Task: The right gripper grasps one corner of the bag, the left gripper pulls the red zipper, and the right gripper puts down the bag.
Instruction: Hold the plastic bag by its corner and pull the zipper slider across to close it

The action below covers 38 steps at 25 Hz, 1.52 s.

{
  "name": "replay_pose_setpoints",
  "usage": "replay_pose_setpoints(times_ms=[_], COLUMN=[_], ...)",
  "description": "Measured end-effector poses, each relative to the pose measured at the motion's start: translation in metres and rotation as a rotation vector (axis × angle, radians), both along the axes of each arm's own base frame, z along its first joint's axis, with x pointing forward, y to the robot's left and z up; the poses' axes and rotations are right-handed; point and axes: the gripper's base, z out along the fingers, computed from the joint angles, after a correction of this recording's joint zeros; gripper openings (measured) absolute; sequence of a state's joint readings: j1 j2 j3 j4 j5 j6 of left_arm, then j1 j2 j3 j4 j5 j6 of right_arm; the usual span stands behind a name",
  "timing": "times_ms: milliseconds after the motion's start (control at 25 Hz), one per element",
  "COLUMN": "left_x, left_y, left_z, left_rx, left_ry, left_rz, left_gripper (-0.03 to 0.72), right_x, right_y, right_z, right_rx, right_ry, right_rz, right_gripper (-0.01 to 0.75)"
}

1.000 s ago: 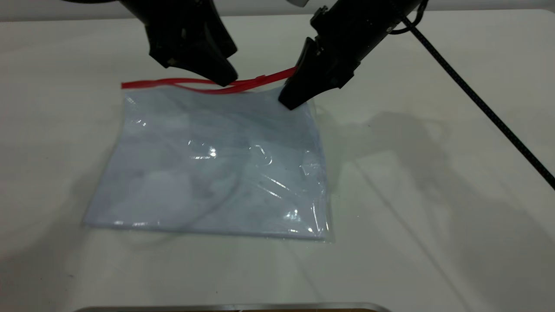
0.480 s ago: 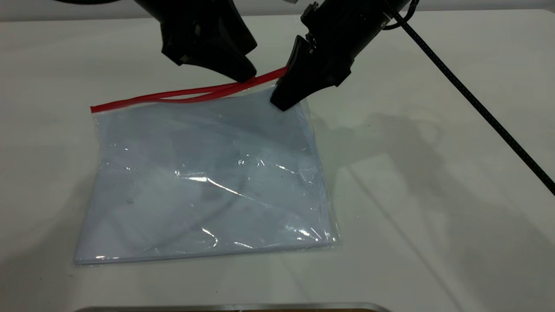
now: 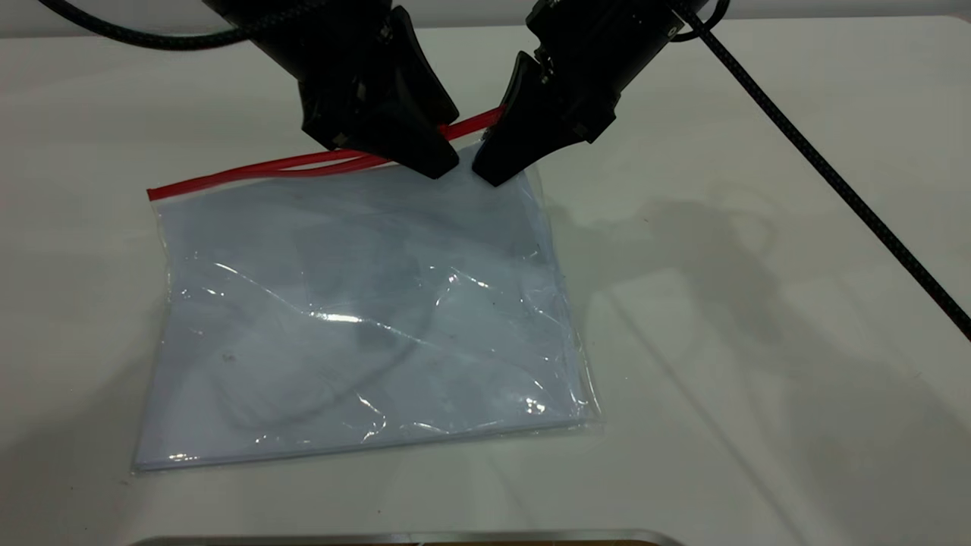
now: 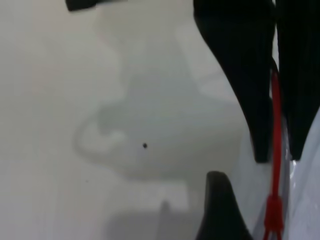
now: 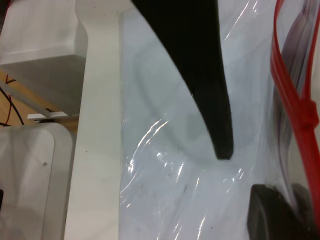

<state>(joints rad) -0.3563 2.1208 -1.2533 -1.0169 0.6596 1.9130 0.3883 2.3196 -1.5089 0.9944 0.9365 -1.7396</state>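
Zipper-pulling looks the step in hand; the bag (image 3: 364, 318) lies on the table (image 3: 758, 303), its far right corner lifted, pinched in the closed jaws of the right gripper (image 3: 497, 168); the left gripper (image 3: 438, 163) sits just beside it on the red zipper (image 3: 250, 171), grip state untellable; next it must catch the slider tab and draw it along the strip.

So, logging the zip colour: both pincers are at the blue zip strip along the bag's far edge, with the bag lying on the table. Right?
Not blue. The exterior view shows a red zip strip along the far edge of the bag. The rest holds: left pincer and right pincer are both there, and the bag lies on the table.
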Motion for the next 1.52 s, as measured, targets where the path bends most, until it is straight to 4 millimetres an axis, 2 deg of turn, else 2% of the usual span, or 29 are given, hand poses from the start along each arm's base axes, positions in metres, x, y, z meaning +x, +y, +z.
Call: replay_pose_setpoints(times_ms=[120,240,640,920,1040,1320,1520], left_x=[0.001,0.001,0.001,0.001,0.001,0.002,0.005], left_y=[-0.001,-0.001,-0.001,-0.002,-0.002,-0.001,-0.001], left_z=[0.0,-0.001,-0.001,-0.001,-0.001,-0.001,-0.001], left_rx=[-0.016,-0.017,-0.017,-0.017,-0.017,-0.01,0.0], left_ry=[-0.011,-0.015,-0.02,-0.02,-0.02,-0.031,-0.053], left_rz=[-0.004,-0.01,-0.016,-0.018,-0.018,-0.001,0.017], left_gripper=[0.541,0.501,0.224,0.104,0.077,0.066,0.065], right_x=[0.0,0.0,0.0,0.0,0.0,0.002,0.012], right_y=[0.0,0.0,0.0,0.0,0.0,-0.002,-0.02], right_z=[0.0,0.0,0.0,0.0,0.0,0.0,0.001], right_rx=[0.0,0.0,0.0,0.0,-0.001,-0.003,0.02], right_ry=[0.0,0.0,0.0,0.0,0.0,0.002,0.023], right_rz=[0.0,0.0,0.0,0.0,0.001,-0.018,-0.087], right_gripper=[0.034,0.034,0.034,0.034,0.034,0.034,0.034])
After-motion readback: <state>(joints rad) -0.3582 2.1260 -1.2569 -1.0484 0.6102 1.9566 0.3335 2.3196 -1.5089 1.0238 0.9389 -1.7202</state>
